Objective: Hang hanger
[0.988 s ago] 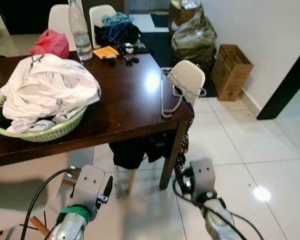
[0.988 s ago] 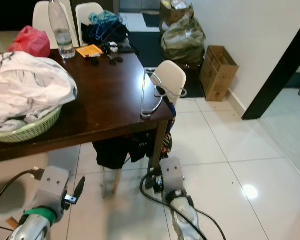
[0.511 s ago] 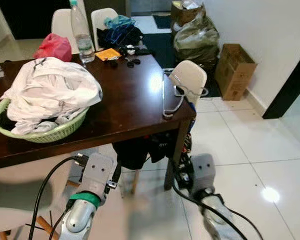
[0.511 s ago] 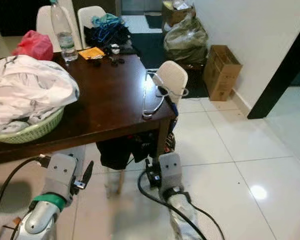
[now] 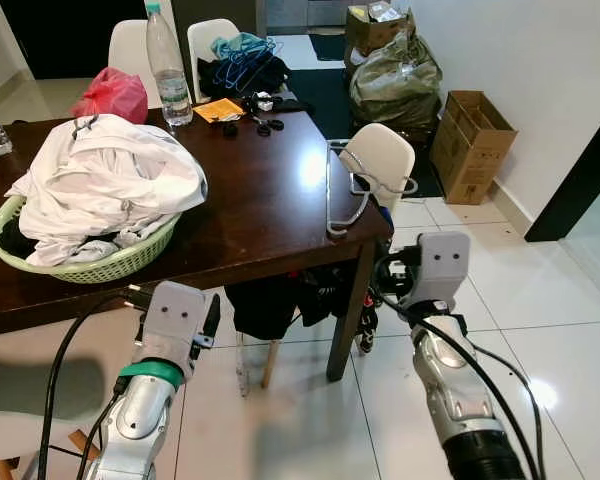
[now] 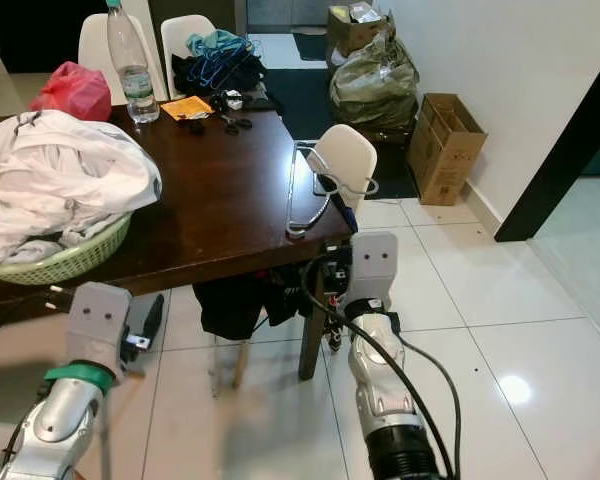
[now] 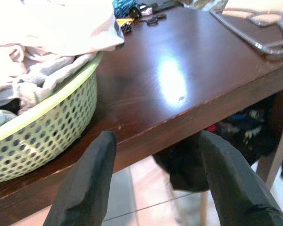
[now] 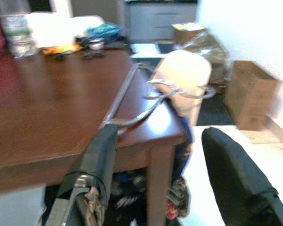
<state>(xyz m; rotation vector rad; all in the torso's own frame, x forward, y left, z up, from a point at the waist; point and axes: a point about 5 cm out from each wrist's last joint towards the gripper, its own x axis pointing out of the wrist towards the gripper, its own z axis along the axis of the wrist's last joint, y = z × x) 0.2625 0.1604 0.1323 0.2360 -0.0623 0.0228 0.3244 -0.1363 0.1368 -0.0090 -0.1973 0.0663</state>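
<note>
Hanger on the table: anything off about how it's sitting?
Yes. The hanger lies flat at the table corner nearest the right gripper, its hook end sticking out past the edge toward the white chair. A knock could tip it off.

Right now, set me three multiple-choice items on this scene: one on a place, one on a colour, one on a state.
1. Where does the hanger lie?
A. In the laundry basket
B. On the table's right edge, by the white chair
C. On the floor

2. What colour is the laundry basket?
A. Light green
B. Blue
C. Black

3. How are the right gripper's fingers?
A. Shut on the hanger
B. Shut on nothing
C. Open, holding nothing

Answers:
1. B, the hanger rests flat on the table near its right corner, next to the white chair.
2. A, its perforated wall is pale green under the white clothes.
3. C, the right wrist view shows both fingers spread apart, short of the hanger.
</note>
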